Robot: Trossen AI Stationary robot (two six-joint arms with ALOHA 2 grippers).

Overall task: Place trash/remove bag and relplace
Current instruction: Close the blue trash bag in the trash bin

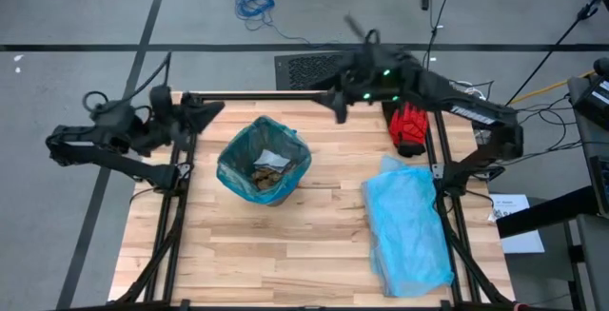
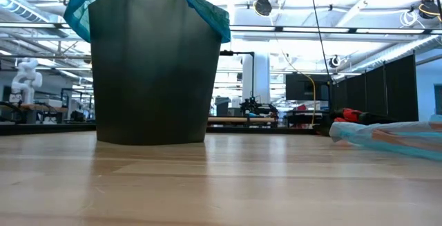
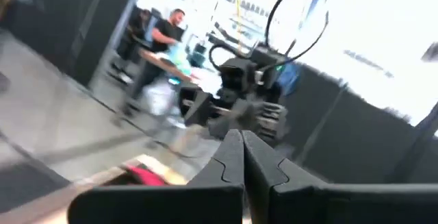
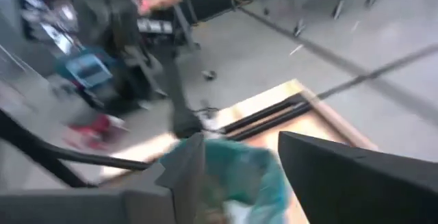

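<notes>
The black bin stands upright on the table's middle, lined with the teal-green bag, whose edge is folded over the rim. Brown paper scraps and a white scrap lie inside. My left gripper is shut and empty, in the air left of the bin near the far edge; its shut fingers show in the left wrist view. My right gripper is open and empty, raised beyond the bin's far right; the right wrist view shows the bag below it.
A paler sky-blue plastic bag lies flat on the table's right half; it also shows in the low view. A red glove lies at the far right. Black frame rails run along both sides. A person is in the room beyond.
</notes>
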